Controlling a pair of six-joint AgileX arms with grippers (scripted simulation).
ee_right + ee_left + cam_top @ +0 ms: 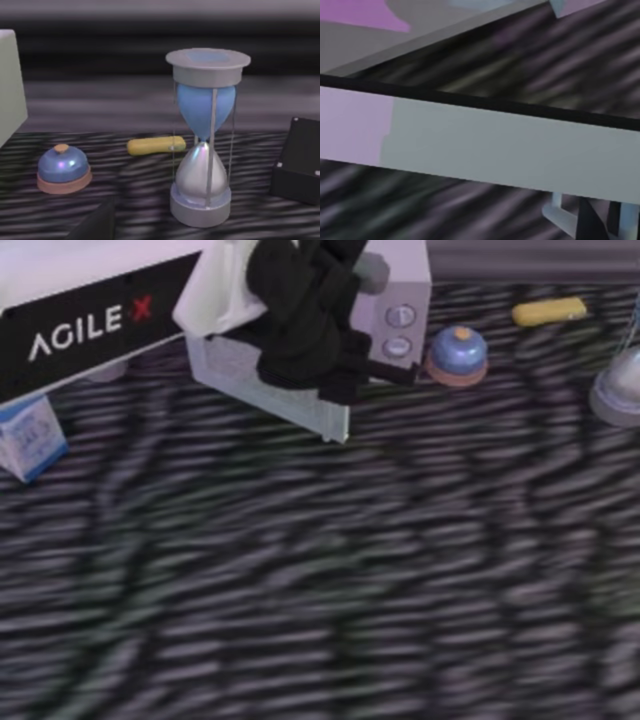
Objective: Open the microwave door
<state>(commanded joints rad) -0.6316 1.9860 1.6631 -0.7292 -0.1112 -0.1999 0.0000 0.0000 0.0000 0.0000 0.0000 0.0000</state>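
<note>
The left pincer [345, 360] is working at the microwave door [270, 390], which is swinging partly open from the microwave [400, 280] behind it. I cannot tell its grip; more swing remains.

Pale grey-white microwave [400, 280] with silver knobs [400, 315], blue bell [458, 348] on a tan base at its 3 o'clock, yellow bar [549, 311], blue-and-silver hourglass [205, 135], dark streaked table [320, 590].
</note>
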